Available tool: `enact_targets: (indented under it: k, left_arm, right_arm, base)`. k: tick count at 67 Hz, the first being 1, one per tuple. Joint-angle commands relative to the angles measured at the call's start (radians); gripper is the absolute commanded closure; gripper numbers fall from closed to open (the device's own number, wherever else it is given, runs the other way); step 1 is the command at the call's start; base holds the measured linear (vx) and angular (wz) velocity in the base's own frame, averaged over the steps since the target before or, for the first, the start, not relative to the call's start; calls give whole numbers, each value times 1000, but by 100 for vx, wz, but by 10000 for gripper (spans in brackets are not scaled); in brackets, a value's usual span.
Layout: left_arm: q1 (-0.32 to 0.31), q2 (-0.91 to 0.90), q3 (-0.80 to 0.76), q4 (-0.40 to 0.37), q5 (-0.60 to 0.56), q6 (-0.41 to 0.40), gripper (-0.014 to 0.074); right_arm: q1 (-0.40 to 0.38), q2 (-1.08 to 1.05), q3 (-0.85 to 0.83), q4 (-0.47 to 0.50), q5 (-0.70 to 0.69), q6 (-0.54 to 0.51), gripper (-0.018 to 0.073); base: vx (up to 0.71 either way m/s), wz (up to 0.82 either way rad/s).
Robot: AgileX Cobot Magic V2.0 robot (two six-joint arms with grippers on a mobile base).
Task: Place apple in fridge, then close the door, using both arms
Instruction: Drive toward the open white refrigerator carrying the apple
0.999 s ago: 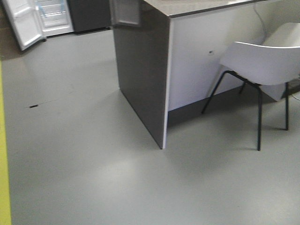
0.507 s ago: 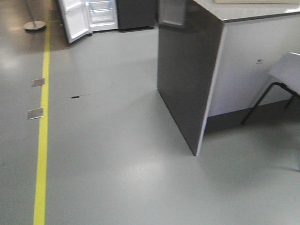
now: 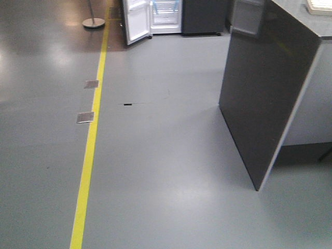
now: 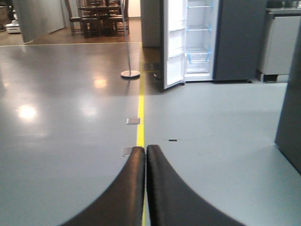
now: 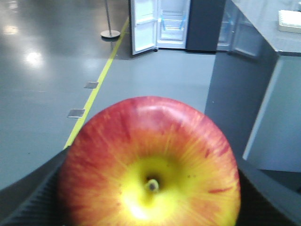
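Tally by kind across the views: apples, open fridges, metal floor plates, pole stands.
Apple: 1
Open fridge: 1
Floor plates: 2
Pole stand: 1
Total: 5

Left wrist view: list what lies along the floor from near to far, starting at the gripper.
left gripper → dark floor mark → farther floor plate → round stand base → table and chairs
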Motion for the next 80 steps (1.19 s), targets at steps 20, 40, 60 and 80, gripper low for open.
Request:
enact_targets:
  k: [20,40,60,80]
  left_arm:
    - [-4,-14,16,-6,-70,0,604]
    - [-4,-14,16,-6,-70,0,604]
    - [-4,-14,16,-6,-70,0,604]
    - [-4,-14,16,-6,-70,0,604]
  right_arm:
    - [-1,12,-23,1,-84,-9,410]
    - [-1,12,-23,1,-84,-9,410]
    - [-1,12,-23,1,-84,-9,410]
    - [-1,12,-23,1,-84,-9,410]
  base:
    - [11,23]
    - [15,9]
    - [20,5]
    - [23,3]
